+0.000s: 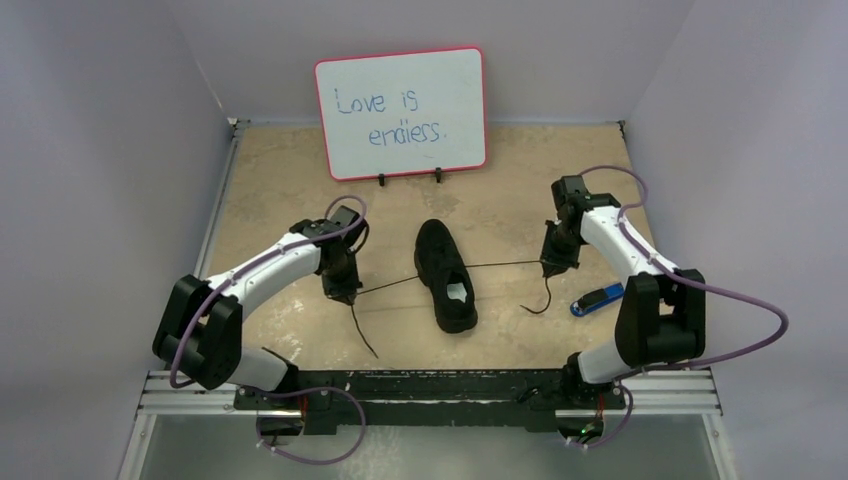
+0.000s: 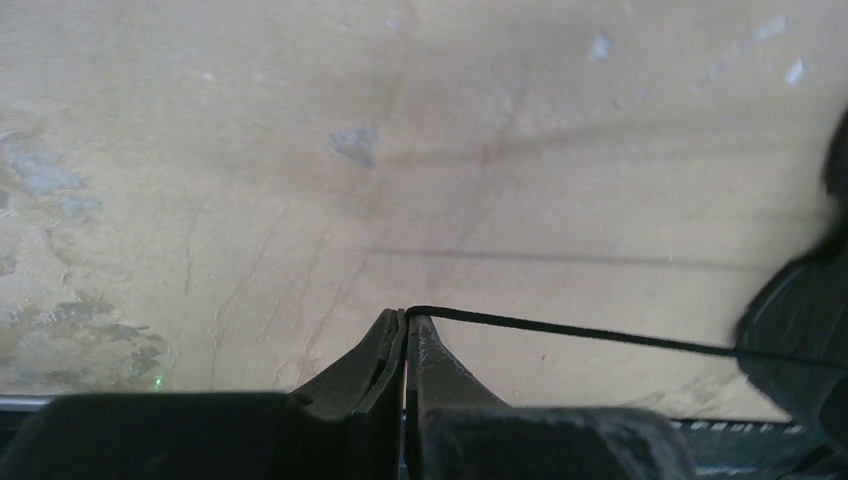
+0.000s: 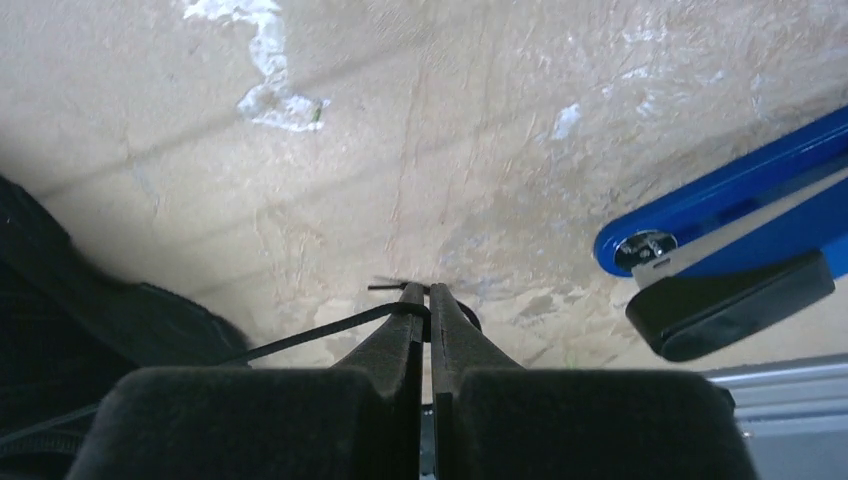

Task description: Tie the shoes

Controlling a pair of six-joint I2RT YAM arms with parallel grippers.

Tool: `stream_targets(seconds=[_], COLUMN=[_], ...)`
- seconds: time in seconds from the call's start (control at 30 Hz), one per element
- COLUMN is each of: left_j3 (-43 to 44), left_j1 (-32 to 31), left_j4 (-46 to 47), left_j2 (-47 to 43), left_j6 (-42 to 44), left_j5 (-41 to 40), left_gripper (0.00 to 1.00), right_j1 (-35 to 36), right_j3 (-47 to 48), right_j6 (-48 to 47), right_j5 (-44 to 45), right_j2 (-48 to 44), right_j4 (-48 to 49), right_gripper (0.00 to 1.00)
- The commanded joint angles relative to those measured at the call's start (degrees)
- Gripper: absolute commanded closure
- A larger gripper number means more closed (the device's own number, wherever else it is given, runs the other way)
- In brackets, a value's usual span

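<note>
A black lace-up shoe (image 1: 446,275) with a pale inner sole lies in the middle of the table. One thin black lace (image 1: 388,286) runs taut from it to my left gripper (image 1: 344,296), which is shut on the lace (image 2: 560,329) at its tips (image 2: 408,315). The shoe's edge (image 2: 805,330) shows at the right of the left wrist view. The other lace (image 1: 505,264) stretches right to my right gripper (image 1: 552,266), also shut on its lace (image 3: 310,337) near the tips (image 3: 425,292); the shoe (image 3: 60,300) fills that view's left side. Loose lace ends trail toward the near edge below each gripper.
A blue-and-black stick-shaped gadget (image 1: 597,298) lies just right of the right gripper, large in the right wrist view (image 3: 730,240). A whiteboard (image 1: 401,111) with writing stands at the back. Grey walls enclose the table; a metal rail (image 1: 430,395) runs along the near edge.
</note>
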Motion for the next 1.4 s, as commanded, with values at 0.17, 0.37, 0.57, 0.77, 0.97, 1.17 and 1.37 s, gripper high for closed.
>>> stream_targets(seconds=[0.17, 0.37, 0.57, 0.77, 0.97, 1.17, 1.37], left_j3=[-1.68, -1.65, -1.59, 4.81, 2.52, 0.49, -0.66], left_j1=[12.83, 14.42, 14.36, 14.08, 0.68, -4.83, -5.13], left_j4=[0.16, 3.99, 1.90, -0.48, 20.62, 36.18, 42.02], left_j2=[1.23, -0.93, -1.61, -6.41, -12.51, -8.09, -0.43], left_j6=[-4.25, 0.56, 4.79, 10.75, 31.00, 56.22, 71.21], left_j5=[-10.45, -2.77, 1.90, 1.84, 14.67, 16.68, 17.24], left_gripper=[1.00, 1.00, 0.95, 0.49, 0.44, 0.46, 0.47], right_j1=[-5.80, -5.81, -5.73, -5.74, -5.70, -5.69, -5.74], right_j3=[0.14, -1.99, -1.79, -0.75, 0.57, 2.48, 3.15], right_j6=[-4.20, -9.09, -11.96, -13.64, -13.31, -14.74, -15.18], right_j5=[-1.06, -3.94, -11.30, -16.57, -20.05, -21.52, -21.81], right_j2=[4.99, -0.31, -3.97, -3.09, -3.97, -4.81, -7.49], right_j4=[14.65, 19.55, 16.83, 15.84, 16.87, 15.15, 13.24], right_gripper=[1.00, 1.00, 1.00, 1.00, 1.00, 1.00, 1.00])
